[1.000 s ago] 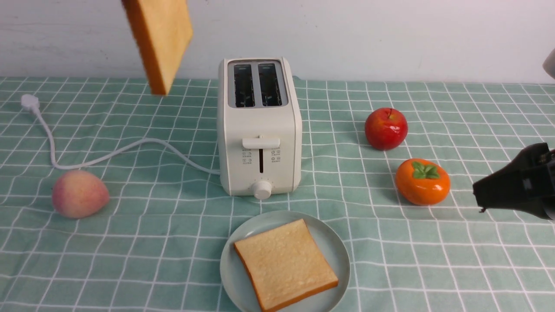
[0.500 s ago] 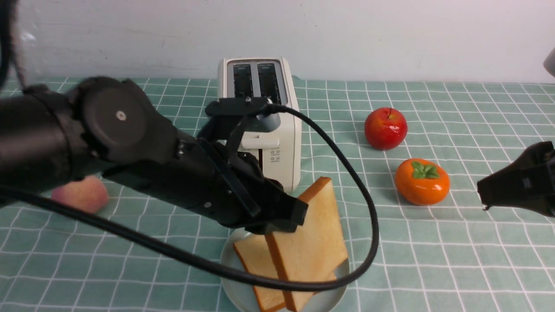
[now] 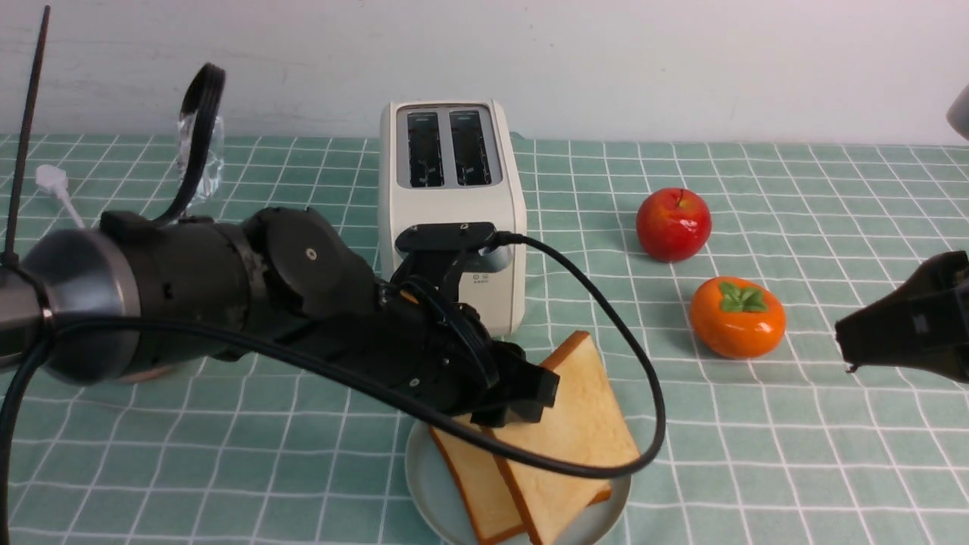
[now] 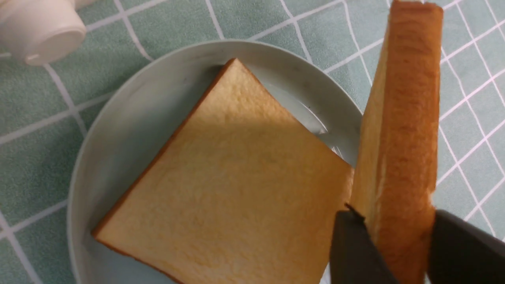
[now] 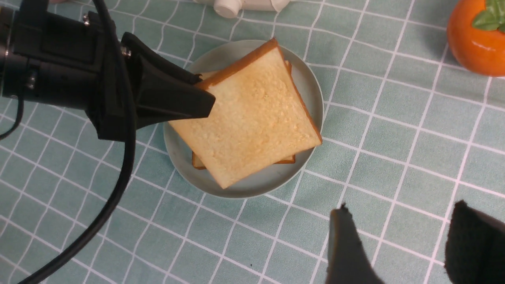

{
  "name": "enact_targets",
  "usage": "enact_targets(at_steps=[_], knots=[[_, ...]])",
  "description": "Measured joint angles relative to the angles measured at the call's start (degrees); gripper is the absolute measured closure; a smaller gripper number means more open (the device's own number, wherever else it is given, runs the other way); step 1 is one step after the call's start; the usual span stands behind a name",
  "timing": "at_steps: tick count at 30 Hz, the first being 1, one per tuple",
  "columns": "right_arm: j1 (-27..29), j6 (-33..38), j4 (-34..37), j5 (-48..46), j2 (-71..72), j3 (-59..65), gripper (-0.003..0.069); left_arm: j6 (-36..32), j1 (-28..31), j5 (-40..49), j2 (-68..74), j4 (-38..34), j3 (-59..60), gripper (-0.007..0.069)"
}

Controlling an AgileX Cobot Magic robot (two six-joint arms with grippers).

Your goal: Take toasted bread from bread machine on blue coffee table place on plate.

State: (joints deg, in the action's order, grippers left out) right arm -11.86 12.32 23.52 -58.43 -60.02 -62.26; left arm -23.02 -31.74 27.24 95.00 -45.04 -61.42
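Two slices of toast are out of the toaster (image 3: 511,265), whose slots look bare. The lower slice (image 3: 484,492) lies on the plate (image 3: 428,473), and the upper slice (image 3: 556,428) is tilted above it, crossing it at an angle. The plate is on the worktop (image 3: 757,469), near the toaster's front.

The left end effector (image 4: 398,221) has its jaws parted only by the bread's thickness, one finger against each face near a crust edge, and I judge that it has hold of the upper slice. The right end effector (image 5: 400,211) stands well apart from the plate with its jaws open and nothing between them.

Each slice should be very light, dry and fairly stiff from toasting, with a softer crumb that dents or sheds flakes if squeezed hard. The faces are matt and porous, so slipping seems less of a risk than crushing or tearing. The best hold is a gentle pinch across the thickness, close to the firmer crust, much as now.

The task looks nearly finished: what remains is to let the upper slice down flat and part the fingers evenly. Released while tilted, it could slide off the lower slice or drag it toward the rim, and a finger catching the crust could pull it askew.
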Motion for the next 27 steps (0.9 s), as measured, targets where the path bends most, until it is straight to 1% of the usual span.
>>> enact_targets(at_steps=[1, 4, 5, 6, 7, 8, 9, 10, 13, 16, 17, 19, 20, 22, 23, 24, 25, 26, 27], knots=[[0.0, 0.0, 0.1, 0.0, 0.0, 0.0, 0.0308, 0.0, 0.0, -0.1, -0.6, 0.5, 0.0, 0.0256], [0.0, 0.0, 0.9, -0.7, 0.0, 0.0, 0.0309, 0.0, 0.0, 0.1, -3.2, 3.2, 0.1, 0.0106], [0.0, 0.0, 1.0, -0.9, 0.0, 0.0, 0.0309, 0.0, 0.0, 0.1, -3.6, 3.2, 0.1, 0.0106], [0.0, 0.0, 1.5, -1.6, 0.0, 0.0, 0.0309, 0.0, 0.0, 0.3, -5.6, 5.9, 0.1, 0.0033], [0.0, 0.0, 1.6, -1.7, 0.0, 0.0, 0.0309, 0.0, 0.0, 0.3, -5.6, 6.3, 0.1, 0.0027], [0.0, 0.0, 1.8, -1.7, 0.0, 0.0, 0.0309, 0.0, 0.0, 0.7, -8.1, 9.3, 0.1, -0.0015], [0.0, 0.0, 1.9, -1.7, 0.0, 0.0, 0.0309, 0.0, 0.0, 0.7, -8.7, 10.0, 0.1, -0.0021], [0.0, 0.0, 2.0, -1.7, 0.0, 0.0, 0.0309, 0.1, 0.0, 0.9, -10.3, 12.6, 0.1, -0.0034], [0.0, -0.1, 2.0, -0.6, 0.0, 0.0, 0.0309, 2.6, 0.0, 1.0, -14.2, 18.4, 0.1, -0.0026], [0.0, -0.1, 2.0, 1.4, 0.0, 0.0, 0.0316, 8.9, 0.0, 1.0, -17.4, 24.7, 0.1, 0.0015], [0.0, -0.1, 2.0, 1.8, 0.0, 0.0, 0.0319, 9.4, 0.0, 1.0, -17.6, 25.7, 0.1, 0.0023], [0.0, 0.7, 0.9, 4.0, 0.0, 0.0, 0.0342, 17.1, 0.0, 2.2, -19.8, 32.1, 0.1, 0.0074], [0.0, 1.2, 0.0, 4.7, 0.0, 0.0, 0.0354, 19.1, 0.0, 2.8, -20.4, 33.5, 0.1, 0.0092], [0.1, 1.7, -3.3, 5.9, 0.0, 0.0, 0.0395, 26.1, 0.0, 6.2, -21.9, 37.2, 0.1, 0.0138], [0.2, 1.5, -4.0, 6.0, 0.0, 0.0, 0.0405, 28.3, 0.0, 7.6, -22.1, 37.8, 0.1, 0.0148], [0.7, -0.6, -6.9, 6.1, 0.0, 0.0, 0.0451, 32.8, 0.0, 11.4, -23.0, 39.6, 0.1, 0.0188], [1.1, -2.0, -8.6, 6.0, 0.0, 0.0, 0.0477, 35.4, 0.0, 14.0, -23.3, 40.2, 0.2, 0.0218], [1.6, -4.4, -10.4, 5.7, 0.0, 0.2, 0.0519, 37.4, 0.0, 16.7, -23.6, 40.2, 0.5, 0.0261], [1.7, -4.8, -11.1, 5.5, 0.0, 0.3, 0.0535, 37.6, 0.0, 17.1, -23.7, 40.1, 0.5, 0.0261]])
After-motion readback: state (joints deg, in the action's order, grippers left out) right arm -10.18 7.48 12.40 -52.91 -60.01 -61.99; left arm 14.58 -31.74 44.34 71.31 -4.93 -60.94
